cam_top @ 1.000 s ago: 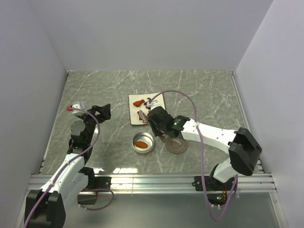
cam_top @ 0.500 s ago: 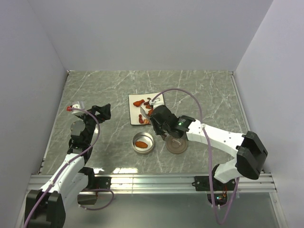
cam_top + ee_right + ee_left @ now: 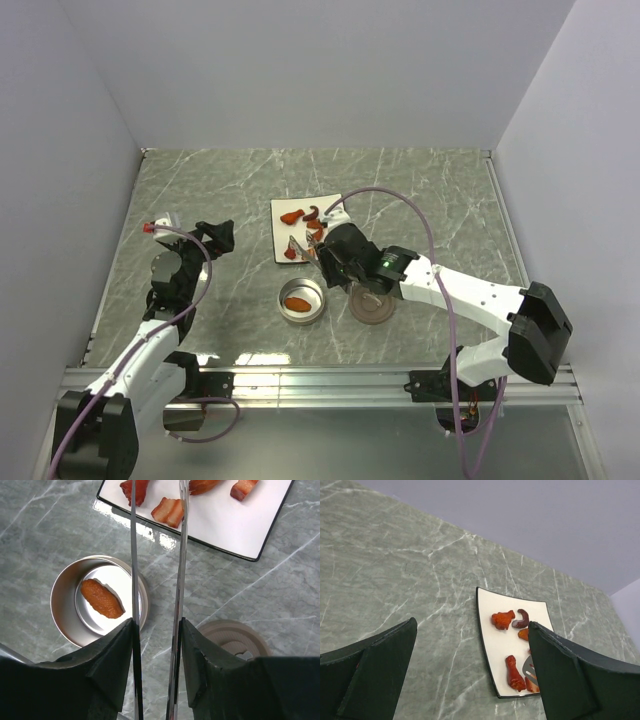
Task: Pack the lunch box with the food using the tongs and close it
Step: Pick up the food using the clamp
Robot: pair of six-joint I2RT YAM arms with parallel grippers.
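The lunch box (image 3: 302, 300) is a round silver tin (image 3: 60, 587) with one orange piece of food (image 3: 102, 598) in it. Its brown lid (image 3: 371, 306) lies flat to the right of it (image 3: 235, 637). More food (image 3: 292, 216) lies on the white plate (image 3: 282, 232): red-brown pieces (image 3: 168, 511) and a dark purple one (image 3: 522, 620). My right gripper (image 3: 156, 625) is shut on the tongs (image 3: 133, 555), whose two arms stand apart and reach over the plate. My left gripper (image 3: 472, 625) is open with nothing in it, well left of the plate.
The white plate (image 3: 235, 527) has a dark rim and sits just beyond the tin. Grey walls enclose the marble table on three sides, and a metal rail (image 3: 320, 378) runs along the near edge.
The tongs' arms have spread wider as the right gripper loosened its squeeze, and their tips sit over the plate. The right elbow has swung to the right. The left arm is still.
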